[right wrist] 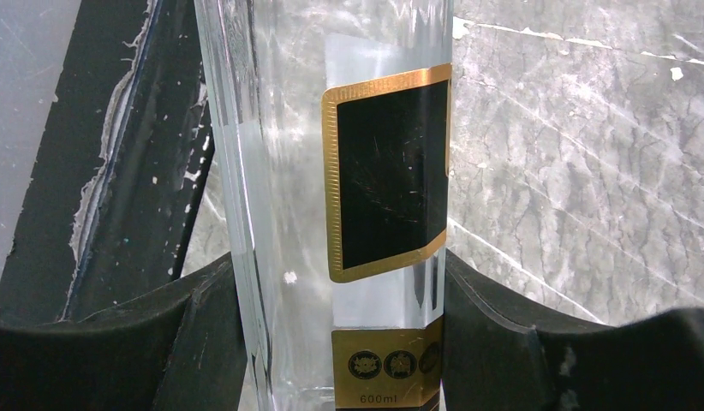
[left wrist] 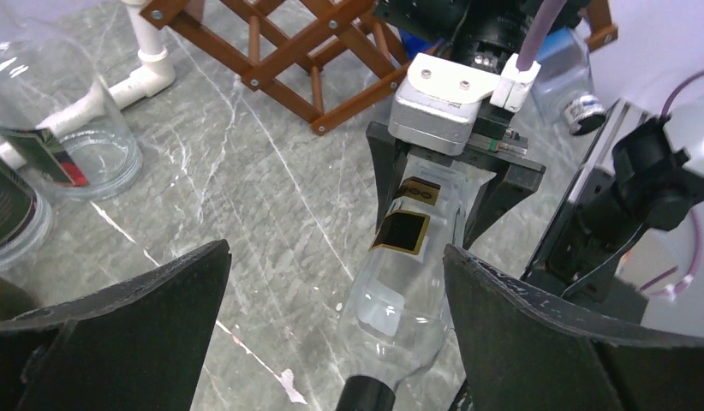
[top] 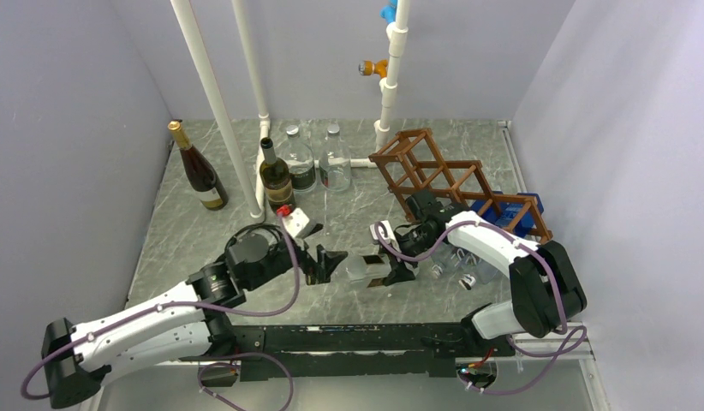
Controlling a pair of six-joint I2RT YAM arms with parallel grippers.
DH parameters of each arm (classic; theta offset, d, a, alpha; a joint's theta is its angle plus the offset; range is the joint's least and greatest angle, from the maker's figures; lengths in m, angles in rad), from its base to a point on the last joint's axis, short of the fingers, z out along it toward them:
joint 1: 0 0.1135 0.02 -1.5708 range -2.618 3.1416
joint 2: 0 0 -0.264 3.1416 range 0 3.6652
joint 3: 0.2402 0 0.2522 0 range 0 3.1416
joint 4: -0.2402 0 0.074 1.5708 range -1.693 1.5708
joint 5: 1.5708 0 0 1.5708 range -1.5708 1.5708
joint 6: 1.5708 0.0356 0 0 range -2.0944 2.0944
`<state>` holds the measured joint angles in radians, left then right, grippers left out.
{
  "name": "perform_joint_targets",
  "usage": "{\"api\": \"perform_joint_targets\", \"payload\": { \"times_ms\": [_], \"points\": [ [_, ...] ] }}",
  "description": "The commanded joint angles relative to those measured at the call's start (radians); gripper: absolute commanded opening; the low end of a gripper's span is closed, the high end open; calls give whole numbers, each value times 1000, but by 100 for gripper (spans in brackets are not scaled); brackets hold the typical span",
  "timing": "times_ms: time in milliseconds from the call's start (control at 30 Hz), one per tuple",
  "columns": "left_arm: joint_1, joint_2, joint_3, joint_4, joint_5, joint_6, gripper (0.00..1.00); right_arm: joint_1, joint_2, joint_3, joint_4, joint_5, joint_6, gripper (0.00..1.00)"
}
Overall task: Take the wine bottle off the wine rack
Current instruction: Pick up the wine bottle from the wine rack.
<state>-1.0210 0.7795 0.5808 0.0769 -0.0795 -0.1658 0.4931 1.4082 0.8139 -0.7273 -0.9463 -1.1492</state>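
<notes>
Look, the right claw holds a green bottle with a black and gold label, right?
Not green. The right wrist view shows the right gripper holding a clear glass bottle with a black and gold label.

Amber bottle point(top: 197, 167) is standing far left, green bottle point(top: 275, 175) and two clear bottles point(top: 297, 158) point(top: 334, 161) are standing beside white pipes point(top: 213, 94) on grey marble table point(top: 349, 214).

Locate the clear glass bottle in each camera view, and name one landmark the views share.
Top external: clear bottle just below centre.
Left wrist: clear bottle lower centre, neck nearest camera.
Right wrist: clear bottle fills the centre.
Shared landmark: right gripper clamped on it.
</notes>
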Motion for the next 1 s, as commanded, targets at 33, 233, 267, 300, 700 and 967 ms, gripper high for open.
{"api": "perform_joint_targets", "payload": {
  "times_ms": [33, 233, 267, 300, 700, 967],
  "points": [
    [8, -138, -58, 50, -113, -179, 100, -16, -14, 57, 28, -152, 32, 0],
    [8, -240, -77, -21, -211, -350, 100, -36, -15, 65, 58, -194, 99, 0],
    [8, -251, -77, -43, -235, -396, 100, -41, -17, 65, 68, -203, 113, 0],
    [9, -258, -78, -64, -272, -442, 100, -47, -19, 64, 78, -213, 130, 0],
    [9, -297, -177, -15, -346, -727, 100, -101, -38, 37, 224, -305, 327, 0],
    [9, -214, -241, 162, -321, -714, 100, -111, -38, 21, 296, -319, 414, 0]
  ]
}}
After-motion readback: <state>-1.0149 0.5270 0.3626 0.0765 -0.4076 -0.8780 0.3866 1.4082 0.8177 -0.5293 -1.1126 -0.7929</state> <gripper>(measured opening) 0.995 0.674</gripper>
